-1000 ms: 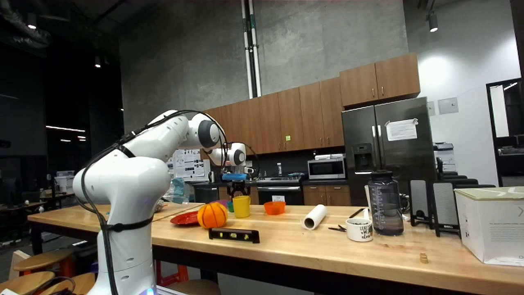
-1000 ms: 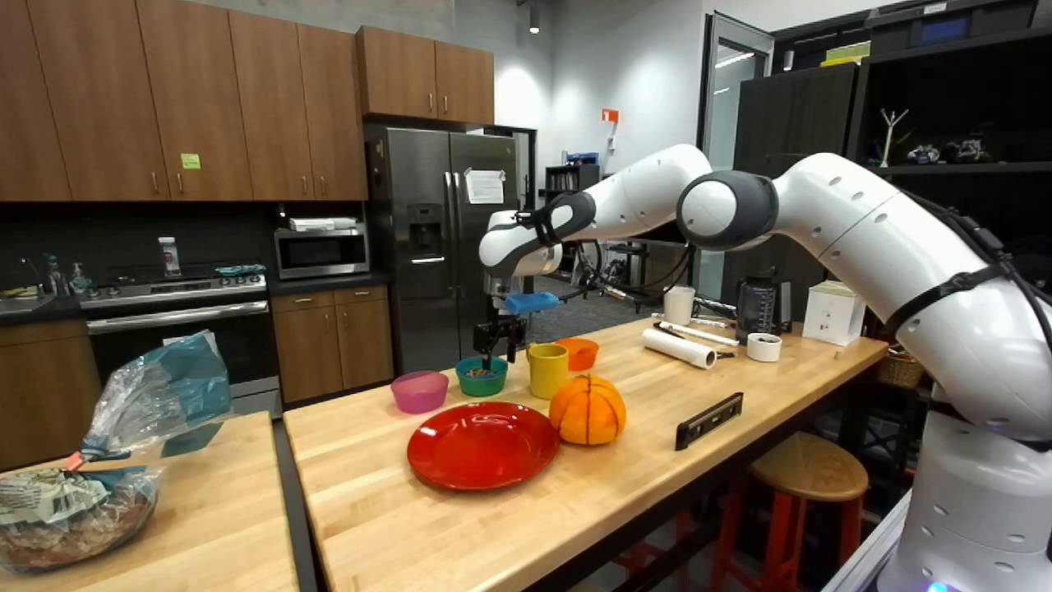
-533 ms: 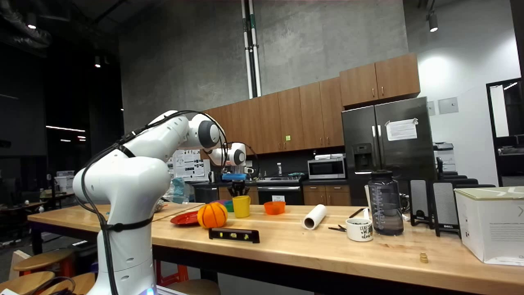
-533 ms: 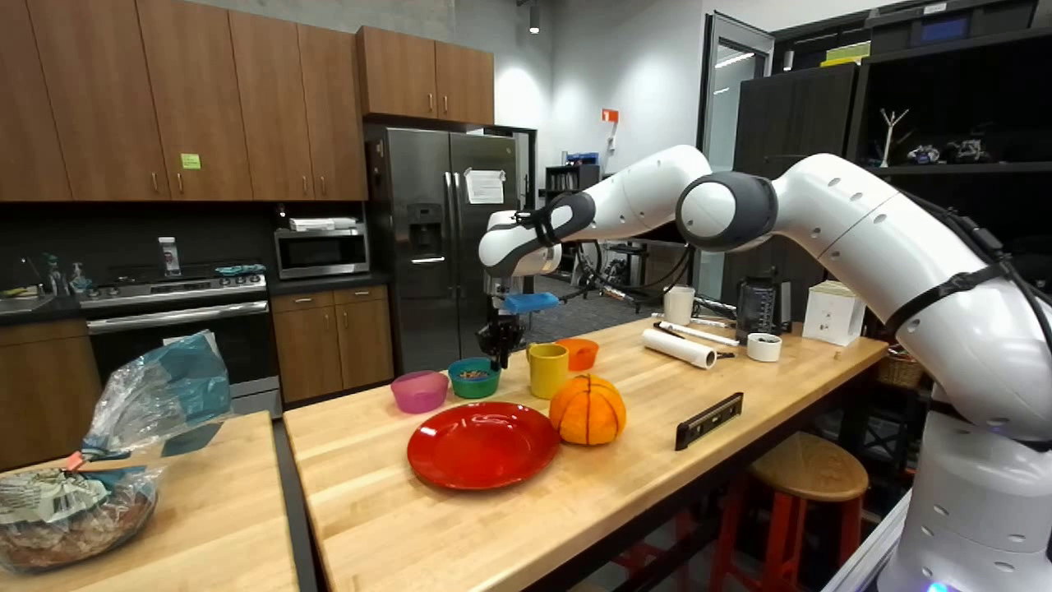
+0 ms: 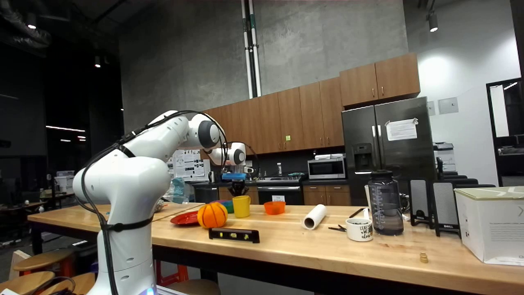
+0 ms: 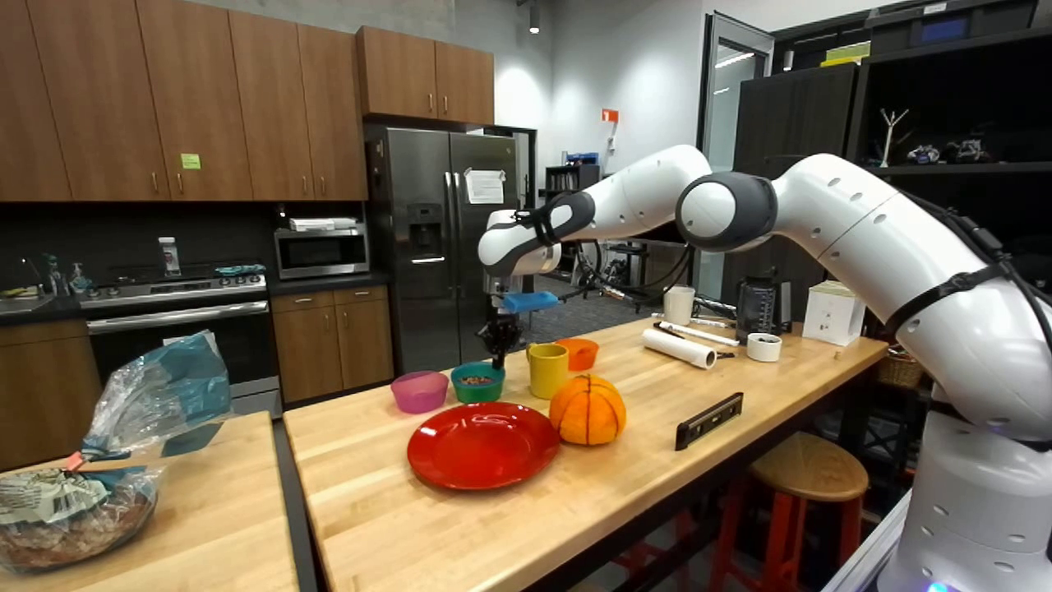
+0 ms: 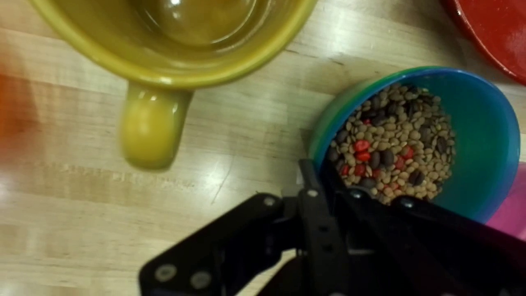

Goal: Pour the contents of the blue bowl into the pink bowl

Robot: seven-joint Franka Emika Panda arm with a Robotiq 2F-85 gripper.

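Observation:
The blue bowl (image 7: 487, 123), teal-blue inside, holds tan lentils with dark and red beans (image 7: 394, 139). My gripper (image 7: 316, 166) is shut on its near rim, one finger outside the wall and one inside. In an exterior view the bowl (image 6: 477, 395) appears at or near table level under the gripper (image 6: 498, 360). Right beside it is the pink bowl (image 6: 419, 396), whose edge (image 7: 511, 209) shows at the right of the wrist view. In an exterior view the yellow mug hides much of the blue bowl (image 5: 229, 207).
A yellow mug (image 6: 548, 372) stands close on one side of the blue bowl, with an orange bowl (image 6: 580, 353) beyond. A red plate (image 6: 483, 448) and an orange pumpkin (image 6: 588, 411) lie in front. A black level (image 6: 708, 421) stands near the table edge.
The gripper's fingers have come together on the blue bowl's rim. The bowl has shifted slightly, first toward the pink bowl, then a little back. The arm has hardly moved.

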